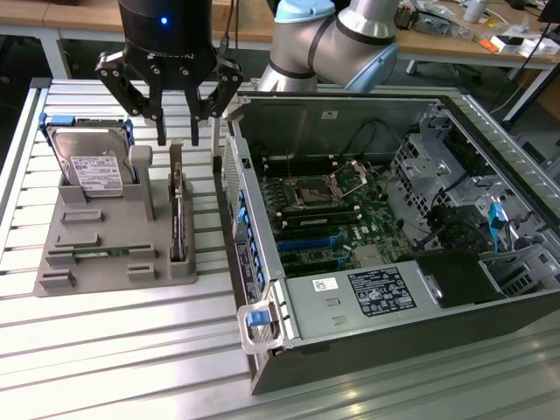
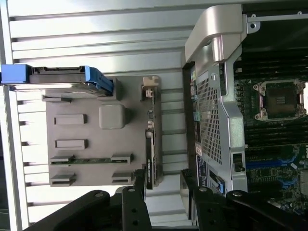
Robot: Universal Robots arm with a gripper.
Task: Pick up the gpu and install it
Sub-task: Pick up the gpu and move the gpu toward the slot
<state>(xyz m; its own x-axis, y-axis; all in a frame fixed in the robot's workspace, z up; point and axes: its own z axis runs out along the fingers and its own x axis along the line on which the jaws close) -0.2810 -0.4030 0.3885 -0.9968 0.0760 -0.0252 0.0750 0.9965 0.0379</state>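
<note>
Gpu (image 1: 178, 214) stands edgewise in gray holder (image 1: 114, 229), hard drive (image 1: 92, 166) and case (image 1: 350, 98) flanking, open end effector (image 1: 178, 140) above.

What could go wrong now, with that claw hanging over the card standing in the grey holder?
1. The gpu stands on its thin edge in the grey holder. If the open gripper comes down off-centre, a finger could strike the card instead of straddling it.
2. The computer case wall stands close beside the holder, so an outer finger or the lifted card might knock against it.
</note>
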